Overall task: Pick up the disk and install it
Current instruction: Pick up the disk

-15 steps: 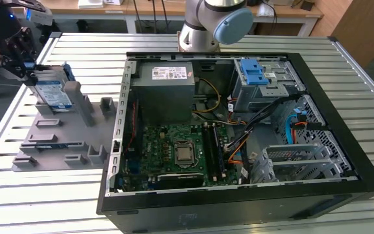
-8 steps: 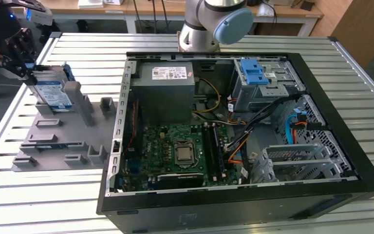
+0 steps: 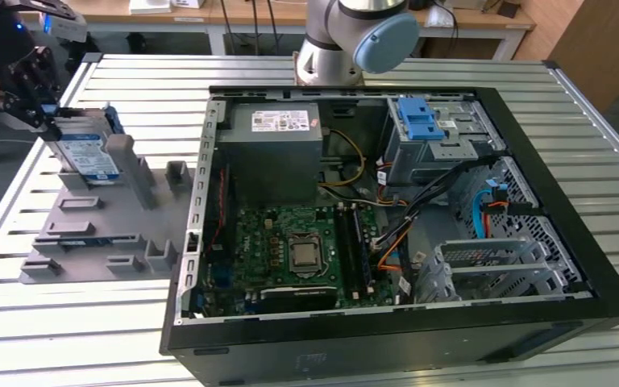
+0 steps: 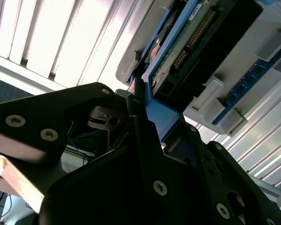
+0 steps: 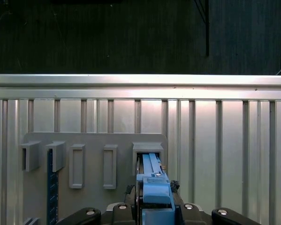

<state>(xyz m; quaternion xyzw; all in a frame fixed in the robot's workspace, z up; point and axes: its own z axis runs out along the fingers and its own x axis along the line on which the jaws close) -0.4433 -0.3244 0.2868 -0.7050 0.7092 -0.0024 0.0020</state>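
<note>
The disk (image 3: pixel 81 155) stands on edge in a grey slotted holder (image 3: pixel 105 234) on the ribbed metal table (image 3: pixel 62 322), off to the exterior view's left of the open computer case (image 3: pixel 567 201). It is a flat silver-grey slab with a blue-and-white label facing outward, and a blue plastic carrier frames its edges. It leans a little rather than standing dead upright, with its lower end down at the holder's end slot (image 5: pixel 147 149). In the second wrist view the underside shows too: a green circuit board with a row of connector pins.

The gripper (image 3: pixel 49 121) comes down on the disk from above. From what I can see in both wrist views, its black fingers (image 4: pixel 140 126) are drawn in narrow and clamp the blue carrier's upper end between them, pressing on either side of the plastic. I cannot tell whether the disk has lifted clear of the slot.

Inside the case, the metal drive cage (image 3: pixel 438 129) with its blue latch sits near the far corner, well apart from the gripper.
</note>
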